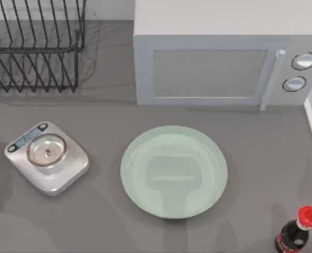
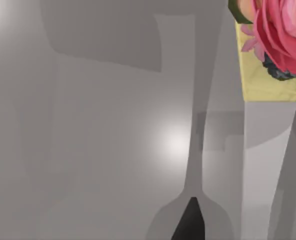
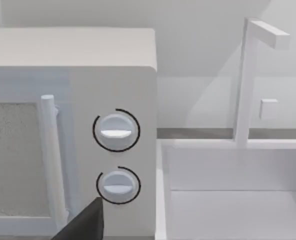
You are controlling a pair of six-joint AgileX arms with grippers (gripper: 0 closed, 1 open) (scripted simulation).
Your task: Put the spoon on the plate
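Observation:
The plate, large, round, pale green and glossy, lies on the grey table in the middle of the top view, with nothing on it. The spoon is out of view. A dark tip of my left gripper pokes in at the edge of the left wrist view, above bare grey tabletop. A dark part of my right gripper stands in front of the microwave's knobs in the right wrist view.
A white microwave stands behind the plate and a black dish rack at the back left. A silver scale sits left of the plate and a cola bottle at the front right. A white sink adjoins the microwave. A pink flower rests on a yellow base.

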